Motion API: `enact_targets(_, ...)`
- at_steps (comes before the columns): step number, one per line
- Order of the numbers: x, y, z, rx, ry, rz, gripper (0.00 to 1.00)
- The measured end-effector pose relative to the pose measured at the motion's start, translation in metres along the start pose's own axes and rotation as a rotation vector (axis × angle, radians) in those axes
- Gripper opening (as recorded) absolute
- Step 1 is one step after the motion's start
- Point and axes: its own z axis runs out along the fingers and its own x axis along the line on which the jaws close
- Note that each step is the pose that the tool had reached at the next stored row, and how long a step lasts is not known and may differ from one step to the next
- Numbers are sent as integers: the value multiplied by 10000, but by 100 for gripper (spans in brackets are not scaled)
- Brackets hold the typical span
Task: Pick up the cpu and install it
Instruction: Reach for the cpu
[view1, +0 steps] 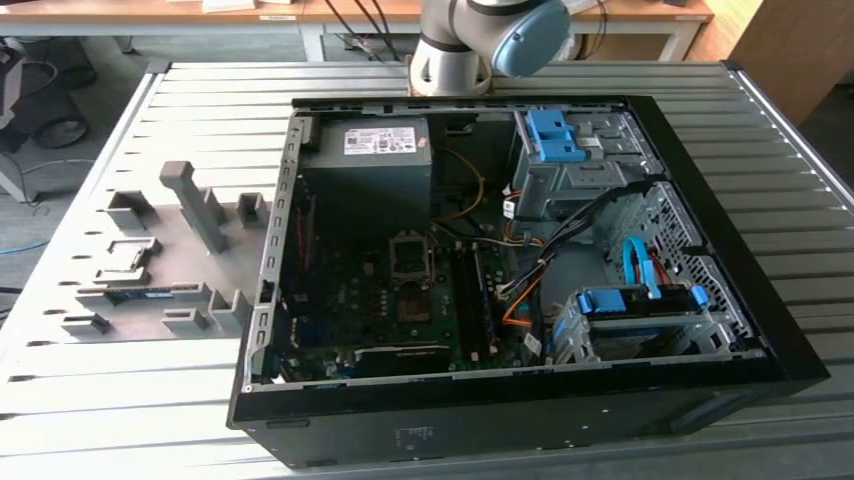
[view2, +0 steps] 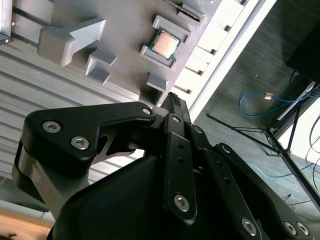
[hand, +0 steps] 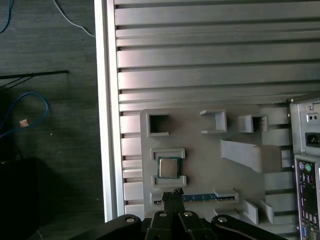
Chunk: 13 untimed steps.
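You see the flat grey plastic holder tray (view1: 220, 262) on the exterior view's left, with the big black open computer case (view1: 534, 430) beside it on the right. The small square silver cpu (hand: 168, 167) lies flat in a pocket of that tray. Your black gripper (hand: 173, 192) hangs over the tray. Its jaws are pressed together and hold nothing. The cpu sits well below the tips, not touching them.

Soft, even light fills the exterior view: the ribbed table (view1: 134, 420) reads pale and bright, while the inside of the computer case (view1: 387, 300) at centre frame lies in dim shadow. In the second wrist view, glare bleaches the table's edge and the cpu (view2: 166, 44) gleams.
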Motion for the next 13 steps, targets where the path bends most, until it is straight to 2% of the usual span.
enact_targets(13, 181, -15, 21, 0, 0, 0, 10)
